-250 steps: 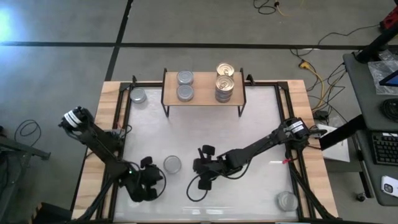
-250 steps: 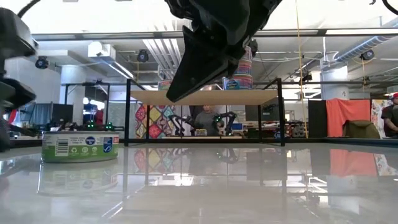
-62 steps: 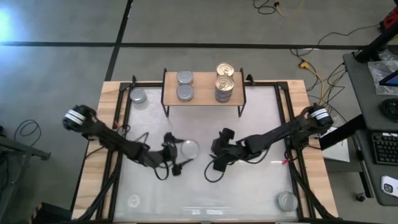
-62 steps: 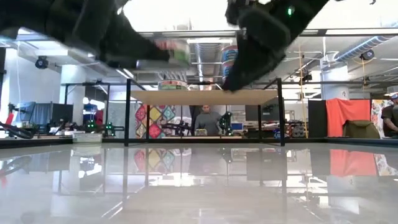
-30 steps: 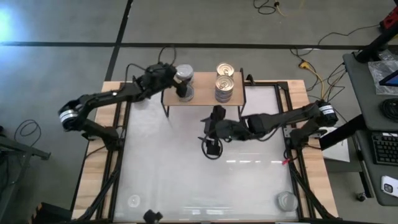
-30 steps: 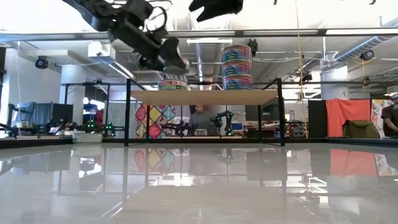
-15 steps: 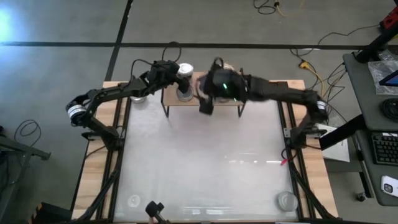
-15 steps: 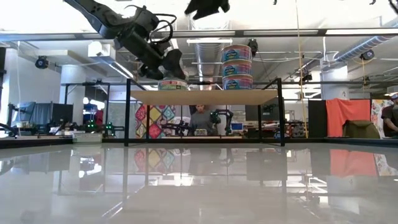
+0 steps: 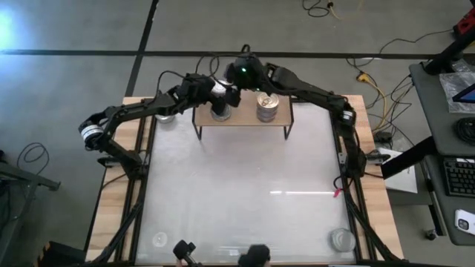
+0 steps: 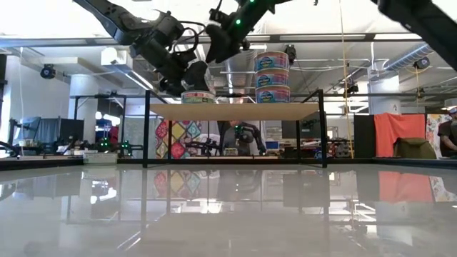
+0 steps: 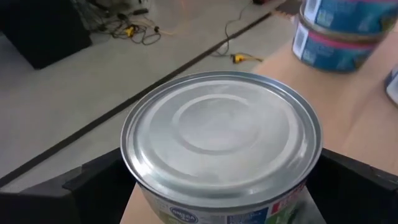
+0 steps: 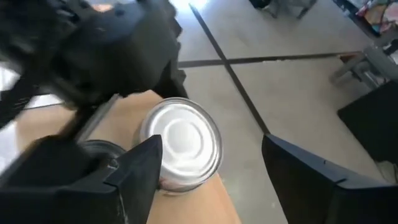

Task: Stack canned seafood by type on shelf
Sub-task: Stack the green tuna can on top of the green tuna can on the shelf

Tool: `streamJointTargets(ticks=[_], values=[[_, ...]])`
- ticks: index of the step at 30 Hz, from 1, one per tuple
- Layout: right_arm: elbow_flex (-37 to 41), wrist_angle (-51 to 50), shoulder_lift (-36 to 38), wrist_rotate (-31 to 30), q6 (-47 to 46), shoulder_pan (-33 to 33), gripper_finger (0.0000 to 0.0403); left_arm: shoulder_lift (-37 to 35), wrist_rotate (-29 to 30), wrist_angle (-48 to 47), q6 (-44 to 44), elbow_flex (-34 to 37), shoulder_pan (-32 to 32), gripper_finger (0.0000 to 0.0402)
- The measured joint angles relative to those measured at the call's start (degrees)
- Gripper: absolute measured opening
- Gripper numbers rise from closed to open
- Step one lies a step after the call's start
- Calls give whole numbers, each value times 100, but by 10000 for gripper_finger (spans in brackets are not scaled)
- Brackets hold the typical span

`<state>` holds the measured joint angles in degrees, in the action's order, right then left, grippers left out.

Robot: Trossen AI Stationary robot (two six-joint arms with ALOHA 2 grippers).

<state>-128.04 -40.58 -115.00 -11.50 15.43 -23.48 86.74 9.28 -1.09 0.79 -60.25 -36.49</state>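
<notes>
High view: the left gripper [image 9: 211, 90] stands spread around a silver tin [image 9: 220, 84] at the shelf's [image 9: 241, 117] back-left corner, apparently placing it; the right gripper [image 9: 231, 95] hovers spread above.

1. Shelf [image 9: 245, 113]: low rack, light wood plank top, thin black legs, standing at the table's far edge.
2. Silver-topped tins [image 9: 220, 111]: on the shelf's left part, upright; nearest one [image 11: 221, 140] has a dull grey ribbed lid.
3. Gold-topped tins [image 9: 268, 104]: upright stack of three [image 10: 272, 75] on the shelf's right part.
4. Loose silver tin [image 9: 165, 115]: on the table, left of the shelf.
5. Loose tin [image 9: 342, 239]: near right corner of the table.
</notes>
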Motion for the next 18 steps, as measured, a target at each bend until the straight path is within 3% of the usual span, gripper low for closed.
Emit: streamJointTargets(ticks=[6,18], values=[[-693,-413,-562,521,66,-241,251,2,-74,-33,12,0,-2,400],[-679,-140,-789,1167,-45,-491,205,4,-87,12,-44,0,-37,400]])
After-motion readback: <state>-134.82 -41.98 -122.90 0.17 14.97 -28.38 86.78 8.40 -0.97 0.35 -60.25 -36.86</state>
